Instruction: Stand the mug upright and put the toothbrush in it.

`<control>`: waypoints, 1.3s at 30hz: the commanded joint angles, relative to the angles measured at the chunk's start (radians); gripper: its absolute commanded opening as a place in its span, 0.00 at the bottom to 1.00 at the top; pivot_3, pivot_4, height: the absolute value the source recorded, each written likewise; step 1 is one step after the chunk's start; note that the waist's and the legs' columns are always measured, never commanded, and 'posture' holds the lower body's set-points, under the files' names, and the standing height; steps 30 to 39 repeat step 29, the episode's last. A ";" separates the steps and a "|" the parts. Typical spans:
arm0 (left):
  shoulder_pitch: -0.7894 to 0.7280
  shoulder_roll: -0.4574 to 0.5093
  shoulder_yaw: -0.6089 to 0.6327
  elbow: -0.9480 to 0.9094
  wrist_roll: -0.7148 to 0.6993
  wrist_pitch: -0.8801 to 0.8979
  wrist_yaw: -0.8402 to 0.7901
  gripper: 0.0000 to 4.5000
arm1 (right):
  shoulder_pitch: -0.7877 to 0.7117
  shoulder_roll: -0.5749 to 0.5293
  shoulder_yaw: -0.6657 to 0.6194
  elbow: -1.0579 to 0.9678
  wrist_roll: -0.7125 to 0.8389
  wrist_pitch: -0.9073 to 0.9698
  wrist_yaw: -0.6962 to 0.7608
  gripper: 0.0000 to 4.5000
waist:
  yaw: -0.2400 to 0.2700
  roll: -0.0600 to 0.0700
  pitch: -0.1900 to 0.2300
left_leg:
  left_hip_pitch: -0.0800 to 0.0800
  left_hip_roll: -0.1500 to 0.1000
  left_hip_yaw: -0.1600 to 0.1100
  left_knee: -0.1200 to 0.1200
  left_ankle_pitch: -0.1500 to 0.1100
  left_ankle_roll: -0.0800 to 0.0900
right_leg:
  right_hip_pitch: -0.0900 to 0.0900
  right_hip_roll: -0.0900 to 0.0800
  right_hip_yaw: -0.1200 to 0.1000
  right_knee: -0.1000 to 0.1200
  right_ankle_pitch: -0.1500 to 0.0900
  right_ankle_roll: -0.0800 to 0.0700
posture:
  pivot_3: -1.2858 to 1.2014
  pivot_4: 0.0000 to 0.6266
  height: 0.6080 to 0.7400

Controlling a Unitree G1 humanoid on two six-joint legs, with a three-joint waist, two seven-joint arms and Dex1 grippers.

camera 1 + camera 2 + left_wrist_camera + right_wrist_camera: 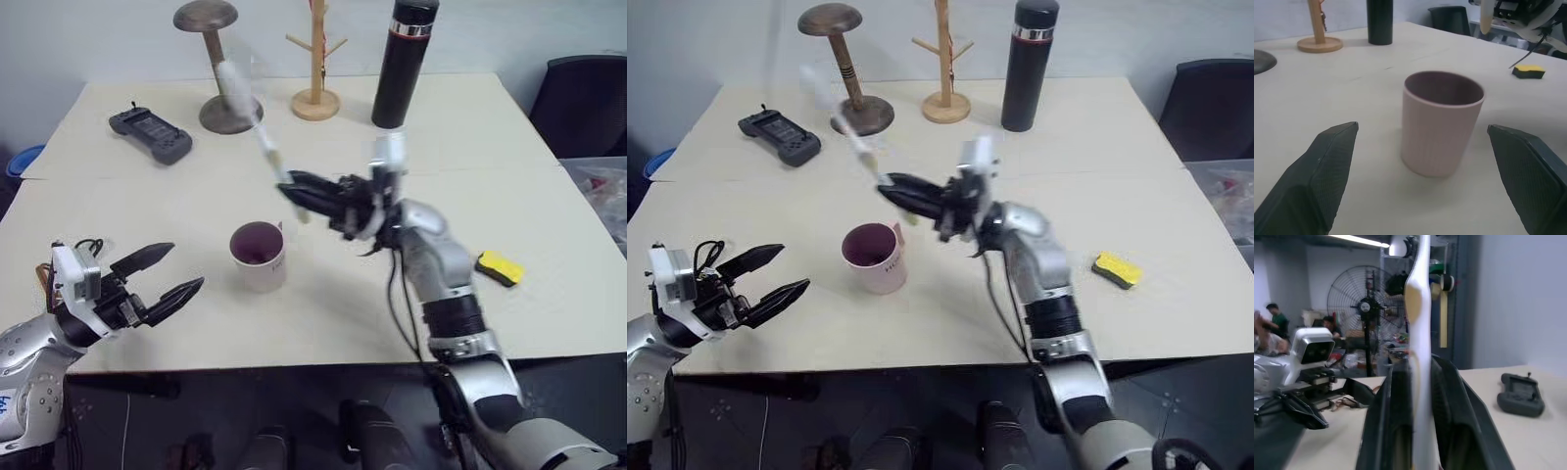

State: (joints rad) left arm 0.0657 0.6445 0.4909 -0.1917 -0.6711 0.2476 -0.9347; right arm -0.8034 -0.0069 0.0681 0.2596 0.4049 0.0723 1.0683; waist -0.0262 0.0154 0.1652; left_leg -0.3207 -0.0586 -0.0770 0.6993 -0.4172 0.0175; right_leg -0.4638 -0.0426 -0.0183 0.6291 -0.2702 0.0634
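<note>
1. The mug (261, 256) stands upright on the pale table (470, 137), mouth up, near the front edge and a little left of the middle. Its inside is dark purplish-pink and looks empty.
2. The right gripper (294, 191) hangs above the table at about 1 o'clock from the mug, its fingers pointing toward the robot's left.
3. Its two black fingers are pressed onto the toothbrush (257, 122), pinching it near its pale yellowish lower end. That end sticks out just below the fingertips, near the mug's rim but not inside the mug.
4. The rest of the toothbrush slants up and away toward 11 o'clock from the grip; it is blurred in the head views. In the right wrist view the white handle (1418, 347) rises straight between the two fingers.
5. The left gripper (168, 274) hovers at 9 o'clock from the mug, low over the table's front edge, pointing at the mug.
6. Its fingers (1327, 171) are spread wide and hold nothing; in the left wrist view the mug sits between them, apart from both.
7. At the far edge, 12 to 1 o'clock from the mug, stand a wooden rack (315, 69) and a black flask (404, 64).
8. A yellow sponge (500, 267) lies at 3 o'clock from the mug, well apart.
</note>
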 commanded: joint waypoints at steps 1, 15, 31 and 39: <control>-0.008 -0.005 0.004 -0.008 0.005 -0.033 -0.003 1.00 | 0.001 0.085 0.031 0.137 -0.088 -0.193 -0.092 0.04 | -0.002 -0.001 0.000 | 0.000 0.000 0.000 0.000 0.000 0.000 | 0.000 0.000 0.000 0.000 0.000 0.000 | 0.52 0.24 1.00; 0.019 0.025 0.011 -0.041 0.026 -0.046 0.007 1.00 | 0.093 -0.026 0.029 0.078 -0.044 -0.274 0.056 0.98 | -0.028 0.000 0.000 | 0.000 0.000 -0.001 -0.001 0.000 0.000 | 0.000 0.000 -0.002 -0.001 0.000 0.000 | 0.52 0.24 1.00; 0.238 0.044 0.025 0.121 0.323 -0.415 -0.001 1.00 | 0.656 -0.684 -0.249 -0.141 0.051 -0.302 0.325 0.98 | 0.024 -0.001 0.001 | 0.004 0.001 0.005 -0.001 -0.002 0.004 | 0.004 0.000 0.004 -0.004 0.000 0.000 | 0.52 0.24 1.00; 0.238 0.044 0.025 0.121 0.323 -0.415 -0.001 1.00 | 0.656 -0.684 -0.249 -0.141 0.051 -0.302 0.325 0.98 | 0.024 -0.001 0.001 | 0.004 0.001 0.005 -0.001 -0.002 0.004 | 0.004 0.000 0.004 -0.004 0.000 0.000 | 0.52 0.24 1.00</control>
